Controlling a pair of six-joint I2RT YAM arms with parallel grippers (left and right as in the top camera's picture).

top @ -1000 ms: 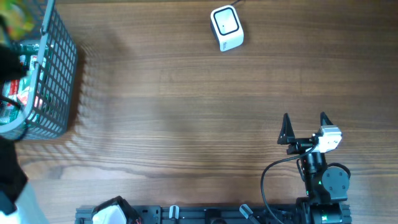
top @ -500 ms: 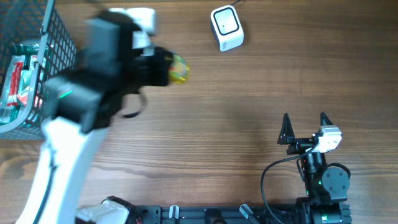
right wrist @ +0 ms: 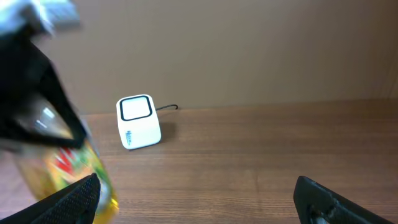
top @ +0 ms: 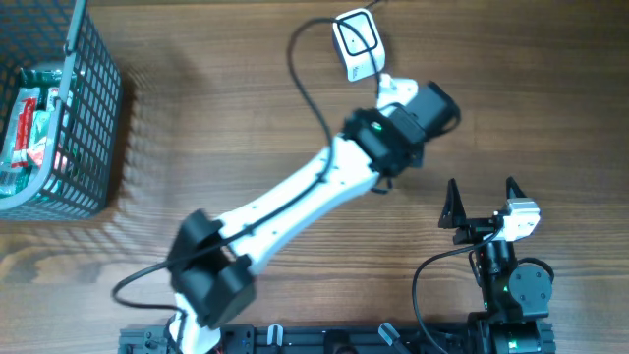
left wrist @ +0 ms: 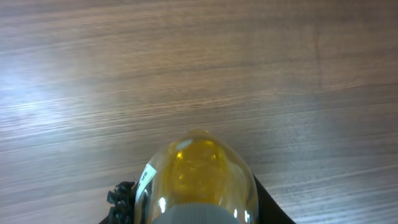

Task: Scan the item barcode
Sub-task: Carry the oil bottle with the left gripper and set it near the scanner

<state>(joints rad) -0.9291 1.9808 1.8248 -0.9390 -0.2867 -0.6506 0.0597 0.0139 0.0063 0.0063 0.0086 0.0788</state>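
The left gripper [top: 427, 106] is reached out far across the table [top: 246, 147] and its jaws are drawn in partway, pinching a bottle [left wrist: 199, 171] between them. In the left wrist view a dark finger shows at either side of the bottle's near end, pressed against its wall. From overhead the gripper covers the bottle, so the hold cannot be seen from there. The right gripper [top: 482, 202] sits at the near right of the table with its two black fingers spread as wide as they go, holding and touching nothing. The bottle is clear plastic filled with something yellow. Its far end is a rounded dome that catches small highlights, a grey band crosses its near end, and a strip of white label with dark print shows on its left flank. In the right wrist view it is blurred, with a clear upper part under the gripper and a yellow lower part carrying red and green print. Its long axis runs in line with the left gripper's fingers, the domed end pointing away from the wrist. In the right wrist view that axis stands roughly up and down with a slight lean, domed end low. Whether that end touches the wood cannot be told. The bottle sits near the white scanner [top: 357, 44], on its near right side, and well apart from the grey wire basket [top: 93, 118] at the far left.
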